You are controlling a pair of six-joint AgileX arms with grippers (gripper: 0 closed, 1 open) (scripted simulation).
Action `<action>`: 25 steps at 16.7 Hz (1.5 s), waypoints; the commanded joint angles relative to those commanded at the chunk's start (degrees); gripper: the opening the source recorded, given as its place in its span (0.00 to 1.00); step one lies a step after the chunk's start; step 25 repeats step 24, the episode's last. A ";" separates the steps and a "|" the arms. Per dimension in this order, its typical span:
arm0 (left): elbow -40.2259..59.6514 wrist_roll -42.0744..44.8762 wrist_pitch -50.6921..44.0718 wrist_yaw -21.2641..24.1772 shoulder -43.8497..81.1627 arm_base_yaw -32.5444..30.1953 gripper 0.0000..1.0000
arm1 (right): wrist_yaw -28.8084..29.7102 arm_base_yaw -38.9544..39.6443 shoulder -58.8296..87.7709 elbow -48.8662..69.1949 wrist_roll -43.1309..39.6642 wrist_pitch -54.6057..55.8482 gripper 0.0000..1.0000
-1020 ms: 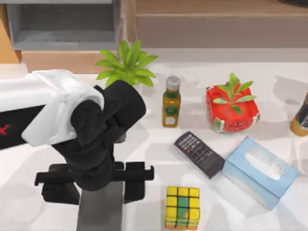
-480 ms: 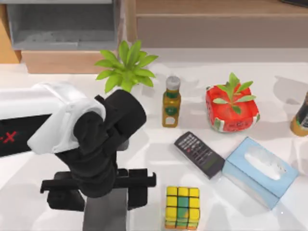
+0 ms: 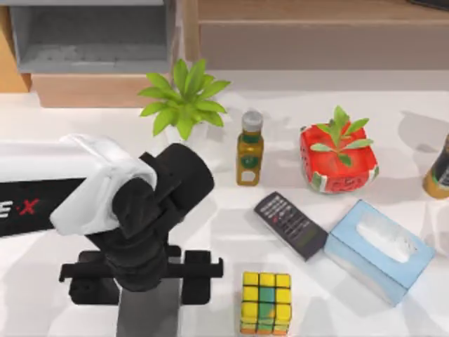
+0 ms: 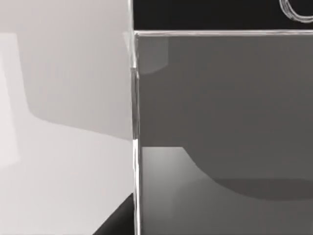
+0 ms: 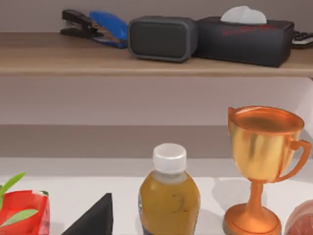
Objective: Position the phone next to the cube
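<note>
The phone (image 3: 149, 316), a plain grey slab, lies at the table's front edge, left of centre, and runs off the top view's lower border. My left gripper (image 3: 144, 282) comes down on its far end, one black finger against each long side, shut on it. In the left wrist view the phone (image 4: 220, 132) shows close up. The cube (image 3: 266, 302), mostly yellow with green and orange tiles, stands to the right of the phone with a gap between them. My right arm is parked off to the right; a dark wedge (image 5: 93, 218) of it pokes into the right wrist view.
A black keypad handset (image 3: 290, 225) and a blue tissue box (image 3: 379, 250) lie behind and right of the cube. Farther back stand an oil bottle (image 3: 250, 149), a leafy plant (image 3: 184, 98) and a red watermelon-print box (image 3: 338, 160). A bottle (image 5: 169, 196) and trophy (image 5: 264, 161) stand at the right.
My left arm has shifted a little toward the table's front edge and slightly right, and the phone has moved along with its gripper. The cube has not moved.
</note>
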 joint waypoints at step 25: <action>-0.17 0.01 0.07 -0.08 0.17 0.00 1.00 | 0.00 0.00 0.00 0.00 0.00 0.00 1.00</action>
